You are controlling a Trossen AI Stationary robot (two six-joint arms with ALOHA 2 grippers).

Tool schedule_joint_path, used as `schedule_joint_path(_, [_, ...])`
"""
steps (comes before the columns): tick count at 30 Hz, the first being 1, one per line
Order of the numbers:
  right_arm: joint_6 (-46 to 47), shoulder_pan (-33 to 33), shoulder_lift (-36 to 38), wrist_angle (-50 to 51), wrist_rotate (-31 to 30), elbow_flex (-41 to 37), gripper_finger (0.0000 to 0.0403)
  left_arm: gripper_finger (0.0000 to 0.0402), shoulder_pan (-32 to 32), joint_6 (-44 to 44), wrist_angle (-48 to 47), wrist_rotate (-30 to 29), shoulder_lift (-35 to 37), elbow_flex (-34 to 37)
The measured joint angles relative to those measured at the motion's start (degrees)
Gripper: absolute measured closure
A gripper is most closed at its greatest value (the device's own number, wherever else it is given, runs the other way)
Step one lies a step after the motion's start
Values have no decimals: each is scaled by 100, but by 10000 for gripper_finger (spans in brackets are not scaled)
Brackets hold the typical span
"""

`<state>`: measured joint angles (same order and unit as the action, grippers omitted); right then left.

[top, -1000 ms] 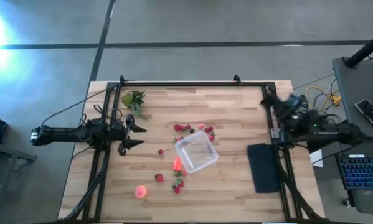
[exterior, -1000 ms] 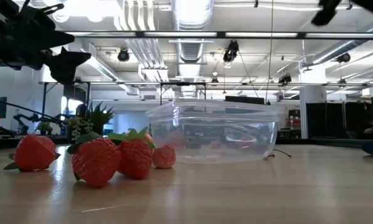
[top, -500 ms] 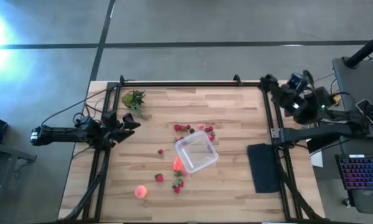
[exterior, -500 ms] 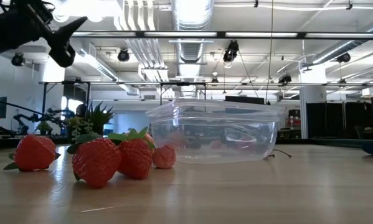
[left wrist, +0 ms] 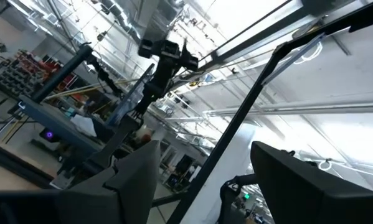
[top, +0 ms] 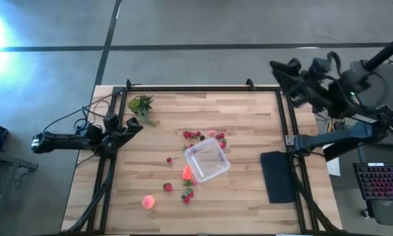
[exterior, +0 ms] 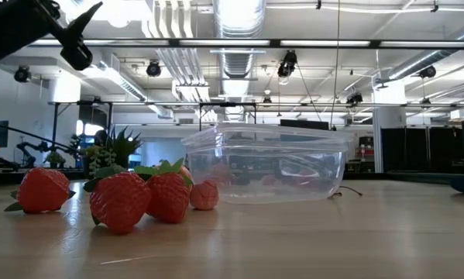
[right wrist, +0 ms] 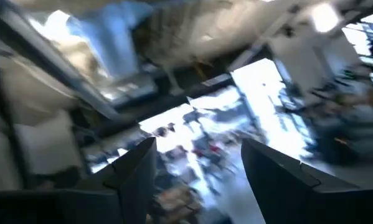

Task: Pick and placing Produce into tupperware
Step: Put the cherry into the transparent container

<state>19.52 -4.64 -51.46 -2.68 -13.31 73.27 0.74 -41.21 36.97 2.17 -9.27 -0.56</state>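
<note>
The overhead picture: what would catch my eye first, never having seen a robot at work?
Probably the clear tupperware in the middle of the wooden table, with tiny red strawberries scattered around it and one orange-pink fruit lying apart near the front edge. Then the two dark arms: the left hand open and empty at the table's left edge, the right hand open, raised beyond the far right corner.

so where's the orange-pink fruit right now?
In the high view the orange-pink fruit lies alone on the wooden table near its front-left area, left of the strawberry and well down-left of the tupperware.
</note>
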Motion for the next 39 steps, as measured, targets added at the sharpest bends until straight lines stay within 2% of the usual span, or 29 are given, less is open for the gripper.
schedule_joint_path(3, [85,-9,-242,1657,-535,503,177,164,-1,-4,-8,0,-50,0])
schedule_joint_path(7, [900,-64,-697,4594,-1180,1125,177,164,-1,-12,-11,-1,-172,0])
schedule_joint_path(11, [1932,-234,-1210,7073,-1187,1351,177,164,-1,-39,-12,-2,-330,0])
schedule_joint_path(15, [2376,-568,-1671,8209,-598,1141,177,164,-1,-42,-15,-2,-501,0])
schedule_joint_path(19, [2110,-882,-2271,7974,-130,694,177,164,0,-50,-17,0,-644,0])
schedule_joint_path(26, [1066,-1215,-3370,7452,513,42,177,164,1,-55,-11,11,-757,0])
schedule_joint_path(32, [640,-1198,-3813,6270,1030,-259,177,164,-1,-49,-15,20,-757,0])
schedule_joint_path(39, [146,-1200,-4626,5804,1134,-237,177,164,0,-46,-12,19,-751,0])
